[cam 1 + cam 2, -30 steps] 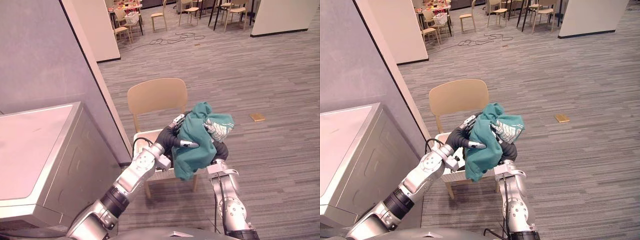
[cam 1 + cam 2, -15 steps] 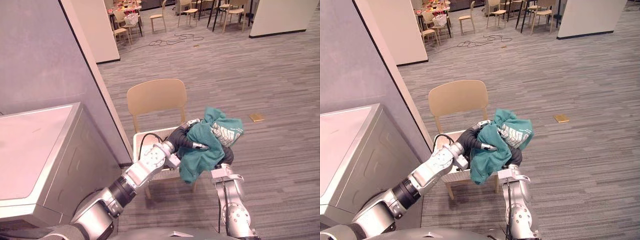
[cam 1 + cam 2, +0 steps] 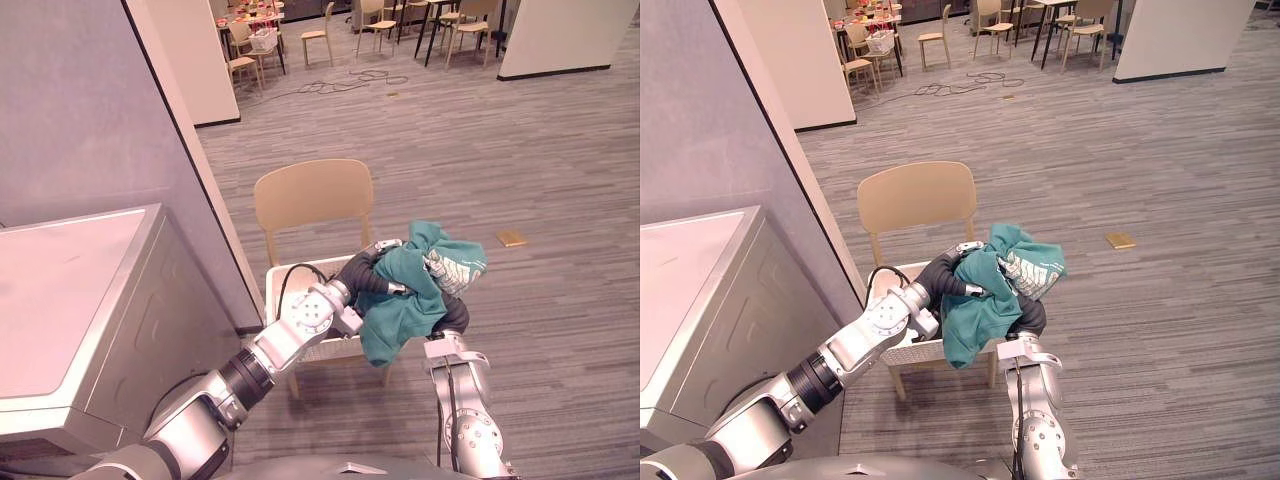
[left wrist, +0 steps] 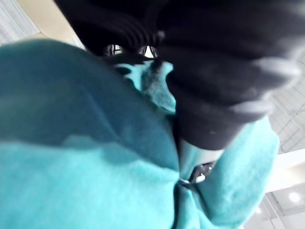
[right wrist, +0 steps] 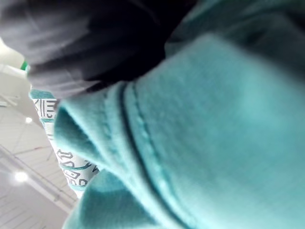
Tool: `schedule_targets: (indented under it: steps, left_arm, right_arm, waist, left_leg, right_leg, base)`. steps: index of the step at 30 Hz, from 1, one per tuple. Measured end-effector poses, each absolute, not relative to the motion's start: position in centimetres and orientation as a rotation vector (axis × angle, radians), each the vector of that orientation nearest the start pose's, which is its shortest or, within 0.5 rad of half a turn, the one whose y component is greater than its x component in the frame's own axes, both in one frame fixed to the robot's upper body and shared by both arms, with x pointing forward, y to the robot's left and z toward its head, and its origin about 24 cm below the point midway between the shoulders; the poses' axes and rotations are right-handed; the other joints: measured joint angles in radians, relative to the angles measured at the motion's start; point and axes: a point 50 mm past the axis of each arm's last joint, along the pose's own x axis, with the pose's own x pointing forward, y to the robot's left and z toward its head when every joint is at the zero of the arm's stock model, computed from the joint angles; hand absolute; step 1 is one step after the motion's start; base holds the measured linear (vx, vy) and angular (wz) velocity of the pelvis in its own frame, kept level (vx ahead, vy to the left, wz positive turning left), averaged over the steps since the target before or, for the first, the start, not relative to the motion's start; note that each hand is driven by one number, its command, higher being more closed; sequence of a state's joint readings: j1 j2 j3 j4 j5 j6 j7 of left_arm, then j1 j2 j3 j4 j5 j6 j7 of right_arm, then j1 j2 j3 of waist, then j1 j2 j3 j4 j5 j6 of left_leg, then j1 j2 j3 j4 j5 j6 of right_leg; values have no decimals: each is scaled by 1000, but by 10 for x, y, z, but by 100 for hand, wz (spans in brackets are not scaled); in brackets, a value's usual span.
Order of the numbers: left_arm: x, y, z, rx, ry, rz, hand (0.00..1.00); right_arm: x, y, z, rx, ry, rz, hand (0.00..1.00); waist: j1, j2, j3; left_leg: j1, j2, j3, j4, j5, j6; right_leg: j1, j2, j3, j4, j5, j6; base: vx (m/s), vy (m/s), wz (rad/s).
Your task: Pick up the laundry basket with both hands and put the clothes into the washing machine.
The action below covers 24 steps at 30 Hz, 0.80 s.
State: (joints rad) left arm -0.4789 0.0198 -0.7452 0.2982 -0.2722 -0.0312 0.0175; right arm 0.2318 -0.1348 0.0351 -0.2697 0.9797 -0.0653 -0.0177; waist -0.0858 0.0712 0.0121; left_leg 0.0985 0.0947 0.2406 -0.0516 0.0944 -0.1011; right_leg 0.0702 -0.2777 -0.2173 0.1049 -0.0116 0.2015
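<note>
Centre frame, the crumpled teal cotton garment (image 3: 405,305) hangs above the white plastic laundry basket (image 3: 902,352) on the beige wooden chair (image 3: 312,195); left hand (image 3: 376,270) pinches it; right hand (image 3: 455,316) sits beneath the cloth, grip impossible to tell.

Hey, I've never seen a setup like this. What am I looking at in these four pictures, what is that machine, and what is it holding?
It is a humanoid robot with two silver arms. The two wide pictures come from cameras in its head, looking down at its work. The two close-ups come from cameras on its wrists, right up against the cloth. The left robot hand pinches a teal shirt, and the right robot hand is tucked under the same shirt. The shirt is held up above the right side of a white laundry basket, which stands on a beige chair. A grey washing machine stands to the robot's left.
</note>
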Motion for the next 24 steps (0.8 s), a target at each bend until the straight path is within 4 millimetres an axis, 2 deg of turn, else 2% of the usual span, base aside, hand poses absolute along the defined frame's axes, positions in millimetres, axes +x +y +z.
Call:
schedule_targets:
  steps: [1,5,12,24]
  left_arm:
    - [265,-36,75,46,-73,-808,100]
    - [265,-35,74,46,-72,-807,100]
    - [264,-32,71,22,-58,-800,100]
    - [258,-24,66,-53,-25,-768,100]
  right_arm:
    - [208,-177,58,851,-86,-24,0]
    - [208,-177,58,852,-81,-29,0]
    - [208,-176,57,854,-75,-26,0]
    - [192,-176,57,857,-66,-2,0]
  waist:
    - [0,-3,-2]
    - [2,-12,-8]
    - [3,-12,-8]
    - [5,-13,-7]
  left_leg:
    - [-1,0,-1,1,0,0]
    - [-10,0,-12,5,0,0]
    - [-12,1,-14,7,0,0]
    - [-8,1,7,-2,-1,0]
  right_leg:
    - [0,0,-1,0,0,0]
    - [1,0,-8,0,0,0]
    - [1,0,-9,-5,0,1]
    - [-16,2,9,-6,1,-1]
  base:
    - [0,0,4]
    - [-18,1,7]
    - [-19,3,0]
    - [-1,0,-4]
